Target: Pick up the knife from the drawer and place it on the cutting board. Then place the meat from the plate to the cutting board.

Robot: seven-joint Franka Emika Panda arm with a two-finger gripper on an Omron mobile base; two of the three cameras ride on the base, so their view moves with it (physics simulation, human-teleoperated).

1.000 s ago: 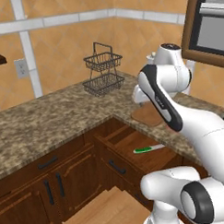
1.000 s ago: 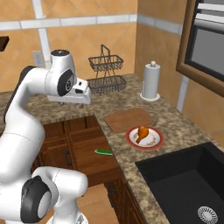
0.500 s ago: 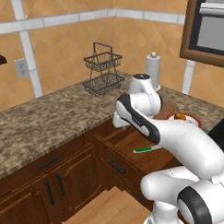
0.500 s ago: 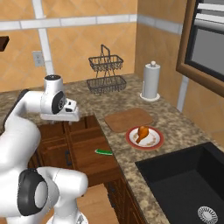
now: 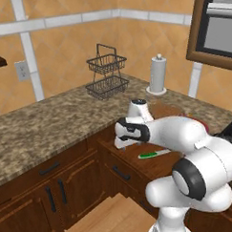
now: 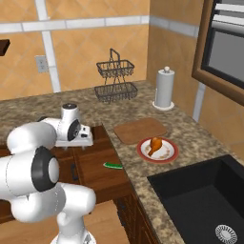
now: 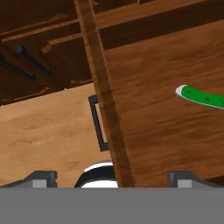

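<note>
Hand view: the two small dark fingertips of the gripper (image 7: 112, 178) are seen set wide apart at the bottom edge, with nothing held between them, so the jaws are spread open. Between and beyond the fingertips runs the front board of the wide, shallow reddish-brown wooden drawer (image 7: 166, 109), its grain smooth and its bottom flat; a dark bar handle (image 7: 98, 124) is fixed to the outer face of that front. Off to the gripper's side, well clear of both fingertips, the small slim knife with the bright green handle (image 7: 202, 97) is seen lying flat on the drawer bottom, only its rounded handle end in frame.

From the right base view the gripper (image 6: 83, 143) is seen over the open drawer (image 6: 102, 164), and the knife (image 6: 113, 166) lies on the wood a little ahead of it, apart from it. Farther past the gripper, on the speckled stone counter (image 6: 190, 143), the flat brown rectangular cutting board with rounded corners (image 6: 140, 130) lies bare. Just beside the board the small round white plate with a red rim (image 6: 158, 150) carries the glossy orange-brown roasted drumstick (image 6: 154, 144). A black wire two-tier basket (image 6: 114, 81) and an upright white paper-towel roll (image 6: 164, 89) stand at the tiled wall.

From the left base view the gripper (image 5: 124, 144) is seen near the knife (image 5: 154, 154) in the drawer (image 5: 134, 160).
</note>
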